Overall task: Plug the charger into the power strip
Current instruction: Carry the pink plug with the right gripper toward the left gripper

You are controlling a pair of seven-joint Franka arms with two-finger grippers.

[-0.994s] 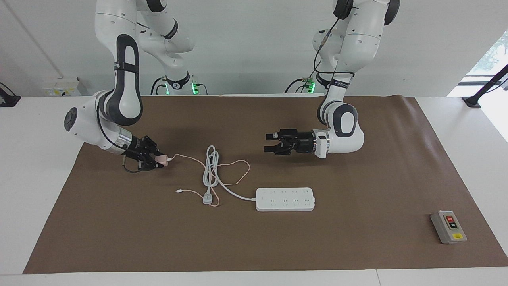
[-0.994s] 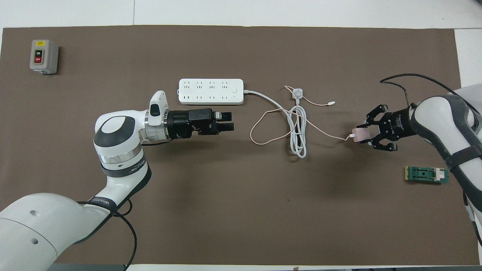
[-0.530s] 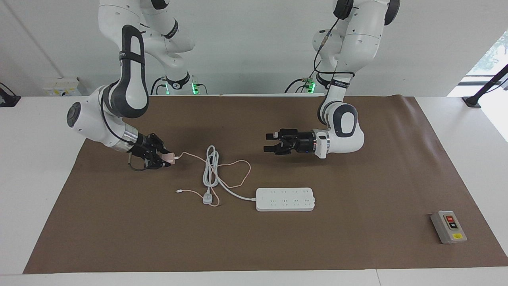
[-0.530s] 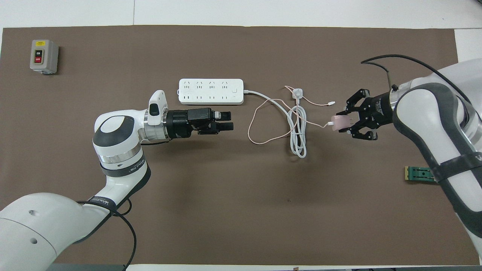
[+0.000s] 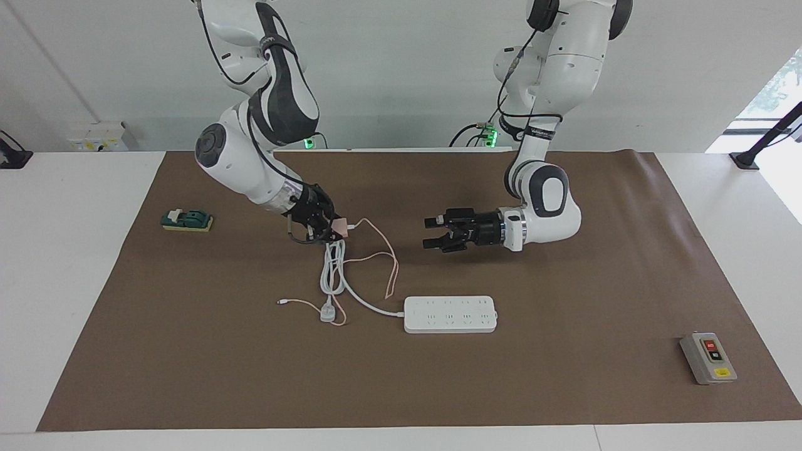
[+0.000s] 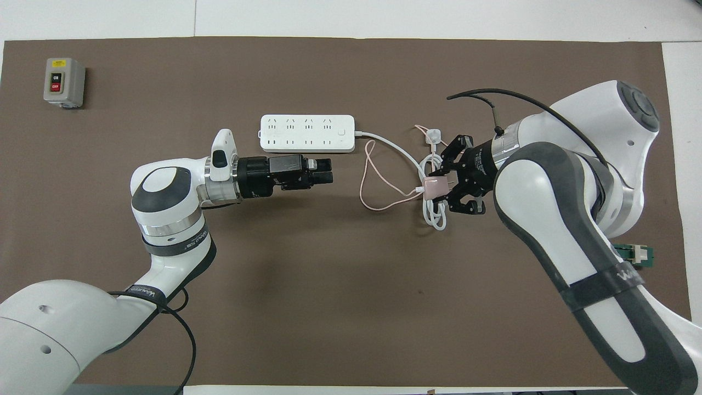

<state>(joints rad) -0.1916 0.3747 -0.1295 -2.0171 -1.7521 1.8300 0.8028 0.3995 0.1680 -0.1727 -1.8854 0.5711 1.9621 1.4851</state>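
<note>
My right gripper (image 5: 332,229) is shut on the small pale pink charger (image 5: 339,224) and holds it in the air over the coiled white cord (image 5: 333,270). In the overhead view the charger (image 6: 433,186) sits between the fingers of that gripper (image 6: 442,188). Its thin pink cable (image 5: 390,263) hangs down and loops over the mat. The white power strip (image 5: 450,314) lies flat on the mat; it also shows in the overhead view (image 6: 307,133). My left gripper (image 5: 431,232) is open and empty, held level above the mat beside the strip, and shows in the overhead view (image 6: 327,170).
The strip's white plug (image 5: 327,313) lies on the mat at the cord's end. A grey box with red and black buttons (image 5: 708,357) stands toward the left arm's end. A small green and white part (image 5: 187,220) lies toward the right arm's end.
My right arm has swung the charger toward the middle of the table, over the coiled cord, dragging the pink cable along. The left gripper shifted slightly.
</note>
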